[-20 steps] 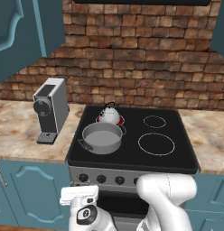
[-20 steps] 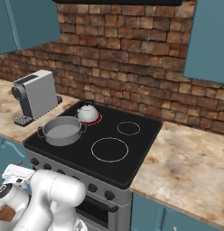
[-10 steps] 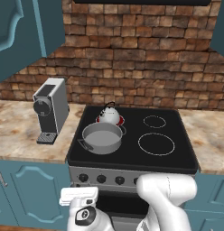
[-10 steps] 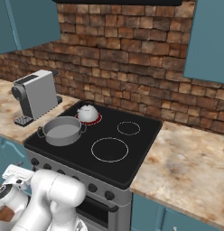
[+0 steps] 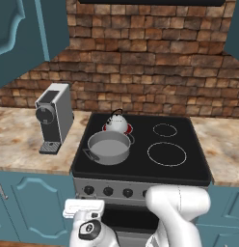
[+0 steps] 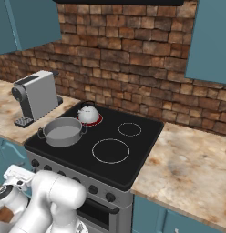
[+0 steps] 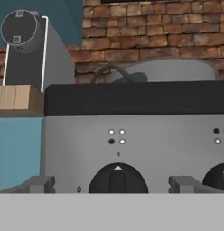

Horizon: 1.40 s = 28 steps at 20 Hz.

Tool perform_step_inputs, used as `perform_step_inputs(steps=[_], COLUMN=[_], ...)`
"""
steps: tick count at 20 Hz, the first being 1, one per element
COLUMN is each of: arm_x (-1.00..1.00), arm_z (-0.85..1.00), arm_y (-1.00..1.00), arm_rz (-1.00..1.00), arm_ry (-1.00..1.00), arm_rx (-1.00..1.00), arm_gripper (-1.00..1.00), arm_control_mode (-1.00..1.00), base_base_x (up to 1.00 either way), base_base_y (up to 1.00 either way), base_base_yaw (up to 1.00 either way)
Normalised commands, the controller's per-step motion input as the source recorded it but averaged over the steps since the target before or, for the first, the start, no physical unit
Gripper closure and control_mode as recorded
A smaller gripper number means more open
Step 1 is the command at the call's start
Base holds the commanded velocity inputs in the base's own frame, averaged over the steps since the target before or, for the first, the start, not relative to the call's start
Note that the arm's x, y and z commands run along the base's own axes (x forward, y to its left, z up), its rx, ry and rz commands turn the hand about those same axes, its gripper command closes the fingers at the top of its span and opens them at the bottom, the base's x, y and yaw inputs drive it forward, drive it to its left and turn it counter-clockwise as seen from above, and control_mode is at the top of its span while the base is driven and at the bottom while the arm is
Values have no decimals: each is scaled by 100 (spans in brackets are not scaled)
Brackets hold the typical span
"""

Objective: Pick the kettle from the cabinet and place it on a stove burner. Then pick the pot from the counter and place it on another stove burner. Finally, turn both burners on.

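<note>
Nothing has shifted: the open-fingered gripper [image 7: 111,186] still frames the round black stove knob [image 7: 117,178] (lower centre), unturned.

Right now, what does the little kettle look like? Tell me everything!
The kettle is a small, shiny, silvery-white dome with a thin black arched handle and a black knob on top. It stands upright on the black cooktop's back-left burner, which glows red around its base. The grey pot sits just in front of it; whether they touch is unclear.
</note>
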Motion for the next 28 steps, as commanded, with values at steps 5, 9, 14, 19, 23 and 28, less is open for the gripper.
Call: perform_step_inputs(steps=[5, 9, 14, 19, 23, 28], arm_x=[18, 15, 13, 13, 10, 14], arm_z=[-11, -21, -11, -5, -11, -14], arm_y=[0, 0, 0, 0, 0, 0], arm_rz=[0, 0, 0, 0, 0, 0], arm_ry=[0, 0, 0, 0, 0, 0], arm_rx=[4, 3, 4, 3, 2, 1], arm_gripper=[-100, -100, -100, -100, -100, 100], arm_control_mode=[-100, -100, -100, -100, -100, -100], base_base_x=[0, 0, 0, 0, 0, 0], base_base_y=[0, 0, 0, 0, 0, 0], base_base_yaw=[0, 0, 0, 0, 0, 0])
